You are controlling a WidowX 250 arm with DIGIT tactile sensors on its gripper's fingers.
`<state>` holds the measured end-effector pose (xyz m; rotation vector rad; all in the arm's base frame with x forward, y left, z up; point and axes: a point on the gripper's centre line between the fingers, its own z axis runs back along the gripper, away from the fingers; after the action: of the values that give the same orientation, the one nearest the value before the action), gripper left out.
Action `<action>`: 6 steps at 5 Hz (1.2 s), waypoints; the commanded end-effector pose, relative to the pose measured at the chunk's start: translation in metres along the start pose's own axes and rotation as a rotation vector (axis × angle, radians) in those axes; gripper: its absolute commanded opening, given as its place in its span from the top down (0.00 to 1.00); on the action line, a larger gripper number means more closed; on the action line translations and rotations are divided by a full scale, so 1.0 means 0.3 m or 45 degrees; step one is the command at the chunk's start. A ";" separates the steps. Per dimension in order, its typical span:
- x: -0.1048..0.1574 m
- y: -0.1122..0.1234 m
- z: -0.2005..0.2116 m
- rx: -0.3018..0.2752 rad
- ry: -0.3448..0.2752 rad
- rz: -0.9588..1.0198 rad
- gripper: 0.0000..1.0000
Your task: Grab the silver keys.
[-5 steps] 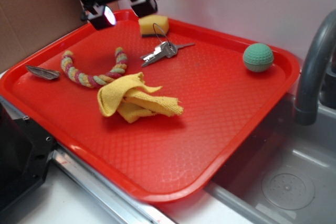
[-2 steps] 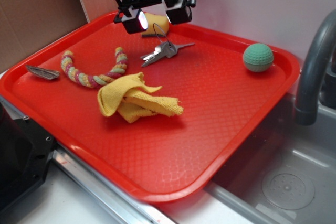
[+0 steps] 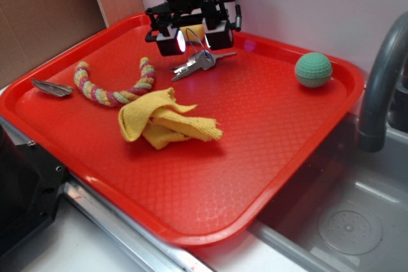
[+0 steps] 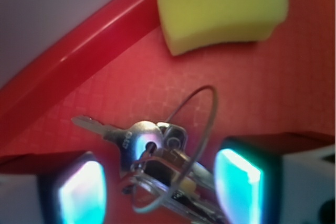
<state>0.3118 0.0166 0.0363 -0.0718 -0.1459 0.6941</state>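
Two spread fingers point(image 4: 79, 195) of my gripper point(image 4: 160, 192) straddle the silver keys point(image 4: 152, 163) beside the sponge point(image 4: 223, 9); light, stiff, slippery metal, best pinched across the stacked heads.

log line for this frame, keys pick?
phase: pre-grasp | end effector: open, fingers either side of silver keys | keys: flat on red tray, not lifted | nearby: yellow sponge behind keys

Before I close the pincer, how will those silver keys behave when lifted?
The shiny silver metal keys hang loosely on a thin wire ring, so they will probably dangle and swing. Smooth metal may slip between the open pincer's pads; the flat bunch shouldn't roll.
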 end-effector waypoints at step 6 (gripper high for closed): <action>-0.198 0.148 0.847 -0.320 -0.024 -0.862 1.00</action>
<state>0.1996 0.0027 0.2651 -0.2502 -0.2249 0.0139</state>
